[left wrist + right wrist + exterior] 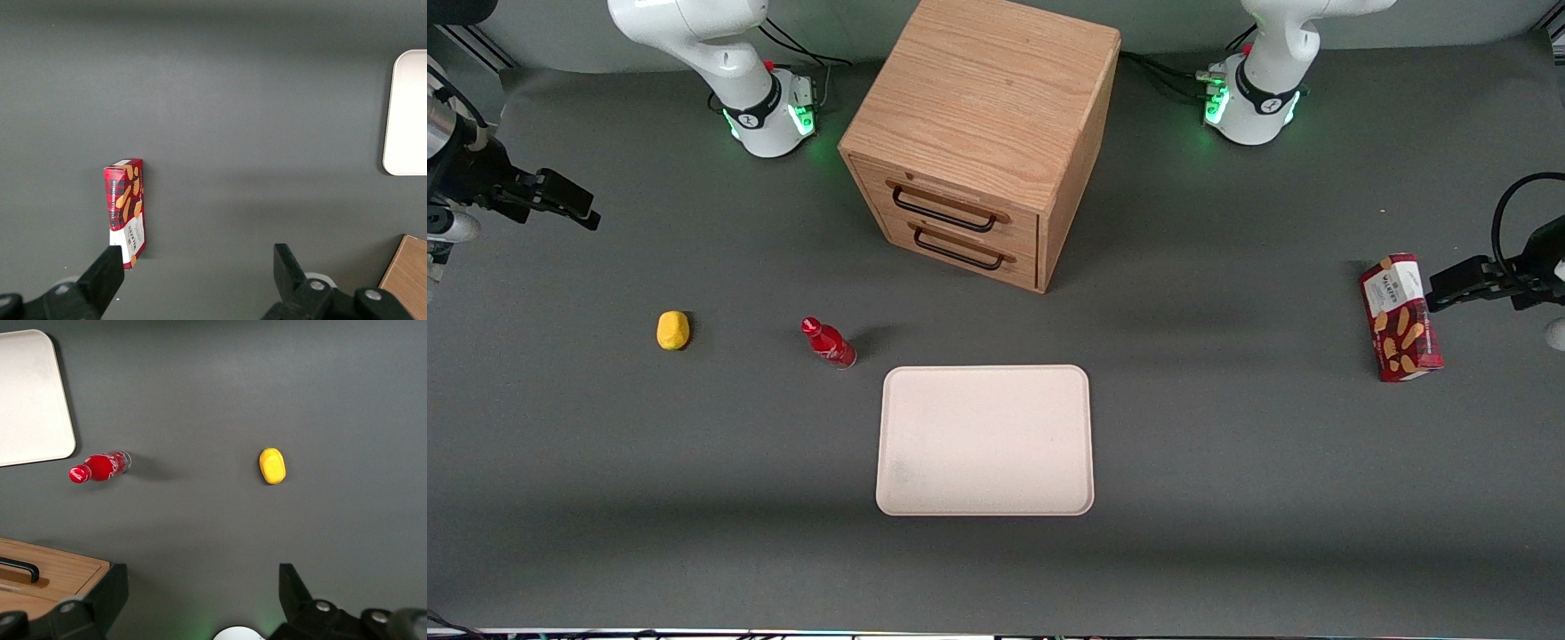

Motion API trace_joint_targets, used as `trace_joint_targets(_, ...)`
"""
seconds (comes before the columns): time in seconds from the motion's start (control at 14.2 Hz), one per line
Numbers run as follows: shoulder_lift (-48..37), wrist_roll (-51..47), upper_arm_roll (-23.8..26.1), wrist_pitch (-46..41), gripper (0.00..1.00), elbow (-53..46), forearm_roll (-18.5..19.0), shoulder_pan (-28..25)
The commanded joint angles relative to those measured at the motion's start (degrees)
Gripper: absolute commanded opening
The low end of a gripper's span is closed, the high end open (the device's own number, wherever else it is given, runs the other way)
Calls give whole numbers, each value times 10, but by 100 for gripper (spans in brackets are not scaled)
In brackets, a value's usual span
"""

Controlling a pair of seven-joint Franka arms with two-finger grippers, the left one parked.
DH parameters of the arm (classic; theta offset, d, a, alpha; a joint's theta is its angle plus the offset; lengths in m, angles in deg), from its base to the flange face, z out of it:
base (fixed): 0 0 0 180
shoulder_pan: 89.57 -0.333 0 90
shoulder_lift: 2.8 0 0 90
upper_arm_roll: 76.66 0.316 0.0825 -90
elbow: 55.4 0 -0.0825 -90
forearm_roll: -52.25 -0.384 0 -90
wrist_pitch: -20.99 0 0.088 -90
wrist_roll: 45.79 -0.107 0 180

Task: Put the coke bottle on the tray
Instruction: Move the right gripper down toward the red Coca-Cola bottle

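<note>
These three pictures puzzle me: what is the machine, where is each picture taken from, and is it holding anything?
The white shapes at the table's edge are two robot arms. One picture looks down on the whole table from the front; the other two come from cameras on the arms' wrists, looking down past their own black jaws.

On the grey table stands a wooden drawer cabinet. In front of it lies a pale tray with nothing on it. Beside the tray stands a small red coke bottle, apart from it, and a yellow lump lies farther toward the working arm's end. A red snack box lies toward the parked arm's end.

The working arm's gripper hangs above the table, jaws open, holding nothing. The bottle is not yet on the tray.
</note>
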Motion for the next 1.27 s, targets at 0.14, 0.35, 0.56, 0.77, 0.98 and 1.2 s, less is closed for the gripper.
trace_joint_targets(0.14, 14, -8, 4, -13, 100, -21, 1, -3)
trace_joint_targets(0.35, 35, -6, 54, -18, 100, -62, -22, -3)
trace_joint_targets(0.56, 84, -68, 101, -53, 100, -136, -24, -4)
trace_joint_targets(0.77, 165, -120, 157, -95, 100, -259, -25, -4)
trace_joint_targets(0.98, 212, -132, 183, -93, 100, -296, -24, -5)
trace_joint_targets(1.2, 243, -140, 189, -73, 100, -298, -25, -5)
